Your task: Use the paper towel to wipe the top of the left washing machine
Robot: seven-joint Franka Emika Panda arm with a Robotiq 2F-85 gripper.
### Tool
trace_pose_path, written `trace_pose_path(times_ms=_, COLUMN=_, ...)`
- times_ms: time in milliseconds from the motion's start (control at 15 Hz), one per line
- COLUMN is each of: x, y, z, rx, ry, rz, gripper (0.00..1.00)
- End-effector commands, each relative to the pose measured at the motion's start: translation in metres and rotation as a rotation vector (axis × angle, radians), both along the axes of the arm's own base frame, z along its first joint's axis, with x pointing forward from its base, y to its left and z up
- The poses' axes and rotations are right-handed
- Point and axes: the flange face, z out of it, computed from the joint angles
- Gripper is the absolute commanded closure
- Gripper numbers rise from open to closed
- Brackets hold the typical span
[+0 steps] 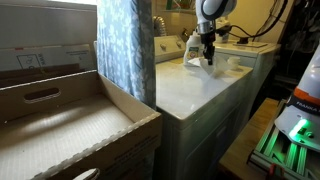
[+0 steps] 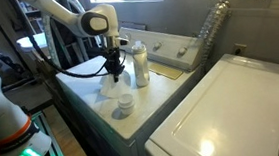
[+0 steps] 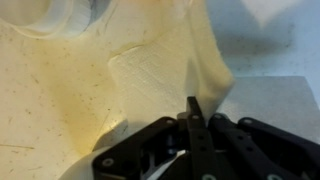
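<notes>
I'm clamping the gripper shut on the paper towel, toward the back edge of the left washing machine. A detergent bottle is crowding just beside it, with a small cup nearer the front edge. A second washer is sitting alongside.

White on white: the paper towel reads creamy up close in the wrist view, stamped with a fine grid of dots. The top of the left washing machine is white with yellowish stains and brown specks, and its sides are a paler grey-white. The gripper is black. The bottle is white with a blue and yellow label, and the cup is white. The curtain has a mottled blue-and-white print, and the box is tan.
</notes>
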Motion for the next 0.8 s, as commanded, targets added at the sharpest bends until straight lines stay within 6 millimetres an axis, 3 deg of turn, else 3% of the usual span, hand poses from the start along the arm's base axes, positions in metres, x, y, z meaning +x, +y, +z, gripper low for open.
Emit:
trace_pose_path(times_ms=0, x=-0.007, y=-0.008, z=0.013, rx=0.023, ry=-0.092, rz=-0.022, gripper=1.00)
trace_pose_path(times_ms=400, x=0.005, y=0.005, z=0.037, rx=0.308, ry=-0.229, rz=-0.052, gripper=1.00)
trace_pose_path(times_ms=733, x=0.011, y=0.025, z=0.033, rx=0.599, ry=-0.256, rz=-0.059, gripper=1.00)
